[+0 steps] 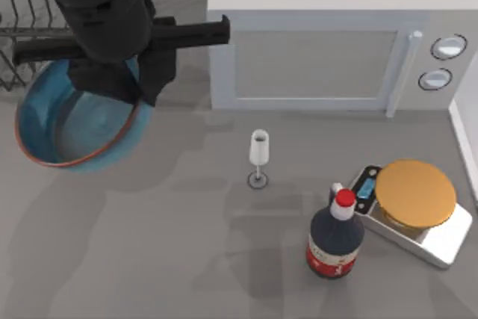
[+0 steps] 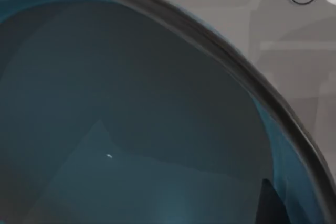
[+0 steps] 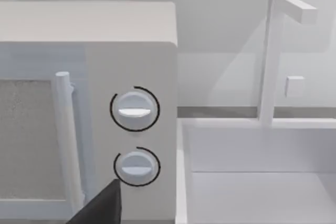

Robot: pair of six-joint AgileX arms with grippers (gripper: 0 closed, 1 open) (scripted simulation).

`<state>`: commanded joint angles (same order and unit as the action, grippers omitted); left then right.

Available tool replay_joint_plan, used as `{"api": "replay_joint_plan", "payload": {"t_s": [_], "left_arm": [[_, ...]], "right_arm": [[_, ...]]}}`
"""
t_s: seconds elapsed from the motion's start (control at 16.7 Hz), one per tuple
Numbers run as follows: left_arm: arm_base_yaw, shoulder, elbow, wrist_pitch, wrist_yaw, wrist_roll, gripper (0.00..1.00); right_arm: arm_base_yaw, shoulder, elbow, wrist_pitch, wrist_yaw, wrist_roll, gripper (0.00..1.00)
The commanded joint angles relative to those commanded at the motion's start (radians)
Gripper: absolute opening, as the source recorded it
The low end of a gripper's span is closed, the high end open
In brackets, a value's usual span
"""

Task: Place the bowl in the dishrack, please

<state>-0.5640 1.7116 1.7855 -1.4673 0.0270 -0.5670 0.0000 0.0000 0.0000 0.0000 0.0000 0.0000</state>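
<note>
Near edge of the table (image 1: 149, 274): bare grey surface across the left and middle, plenty of free room. On the right side stands a dark bottle (image 1: 335, 238) with a red cap, touching or just beside a kitchen scale (image 1: 413, 209) with an orange round top. The scale sits close to the table's right edge.

Mid-table: a small white wine glass (image 1: 258, 156) stands upright, alone, well apart from the bottle and from the bowl. Open lanes on both sides of it.

Left side: the bowl (image 1: 75, 125), blue with an orange-red rim, hangs tilted under the left gripper (image 1: 112, 84). The arm's dark body covers the bowl's far rim, but the jaws are clamped on the rim, as the bowl hangs from them. In the left wrist view, the bowl's (image 2: 131, 129) blue inside sits very close to the camera, rim curving across, grey table beyond.

Far left: the dishrack (image 1: 22, 13), black wire, at the table's back-left corner. The bowl's far edge sits just beside or overlapping the rack's front bars; can't tell if they touch.

Far middle: a white microwave (image 1: 314, 50), handle and two dials on its right. The right wrist view looks at the microwave (image 3: 131, 66) dials, with a white sink (image 3: 257, 171) and faucet (image 3: 273, 51) beside it. A dark tip of the right gripper (image 3: 102, 208) shows; jaw state can't be told.
</note>
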Motion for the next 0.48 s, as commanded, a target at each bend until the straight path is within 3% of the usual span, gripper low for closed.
{"api": "replay_joint_plan", "payload": {"t_s": [0.48], "left_arm": [[0.381, -0.394, -0.342, 0.669, 0.088, 0.295, 0.0]], "right_arm": [[0.0, 0.0, 0.0, 0.0, 0.0, 0.0, 1.0]]}}
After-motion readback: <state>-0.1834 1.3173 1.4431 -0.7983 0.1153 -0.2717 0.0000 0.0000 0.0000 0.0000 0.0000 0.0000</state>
